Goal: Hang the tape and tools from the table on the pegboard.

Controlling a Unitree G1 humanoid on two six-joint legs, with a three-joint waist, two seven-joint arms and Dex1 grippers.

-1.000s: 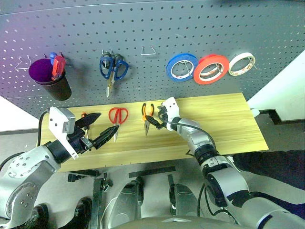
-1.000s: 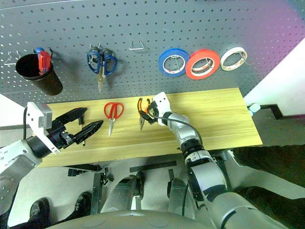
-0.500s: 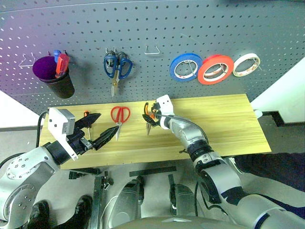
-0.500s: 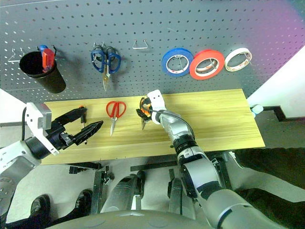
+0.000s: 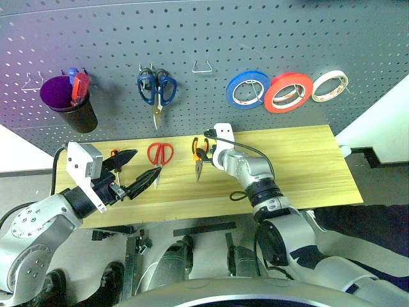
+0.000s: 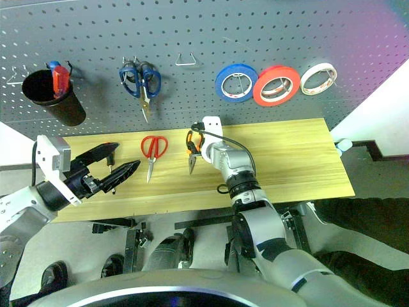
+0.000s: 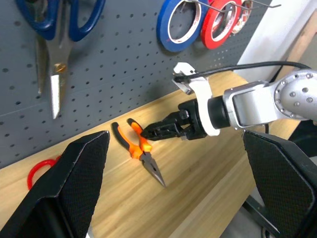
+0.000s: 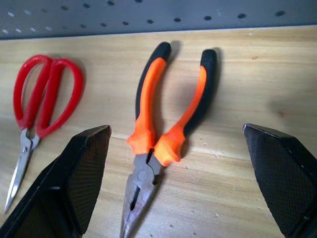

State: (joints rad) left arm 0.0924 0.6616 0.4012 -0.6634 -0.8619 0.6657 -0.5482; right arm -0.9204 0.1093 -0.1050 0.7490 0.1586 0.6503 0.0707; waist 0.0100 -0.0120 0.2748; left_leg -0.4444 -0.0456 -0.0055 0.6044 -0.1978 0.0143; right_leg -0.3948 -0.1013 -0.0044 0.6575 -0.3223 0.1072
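The orange-and-black pliers (image 8: pixel 148 99) lie on the wooden table (image 5: pixel 300 160), handles toward the pegboard (image 5: pixel 211 32). My right gripper (image 5: pixel 205 151) hovers open just above those handles, tilted down, one finger on each side. Left of the pliers lie the red-handled scissors (image 5: pixel 160 155). Further left is the screwdriver (image 5: pixel 114 153), partly hidden behind my left gripper (image 5: pixel 146 163). That gripper stands open over the table's left end and holds nothing. The red-orange tape (image 5: pixel 289 91) hangs on a pegboard hook.
On the pegboard hang a black cup (image 5: pixel 70 105) with red and blue handles inside, blue scissors (image 5: pixel 155 89), a blue roll (image 5: pixel 247 89) and a white roll (image 5: pixel 330 86). A bare wire hook (image 5: pixel 202 66) sits between the scissors and the rolls.
My right wrist has rolled and tipped downward, bringing the open fingers over the pliers' handles. The left arm has stayed put. The whole view has shifted slightly.
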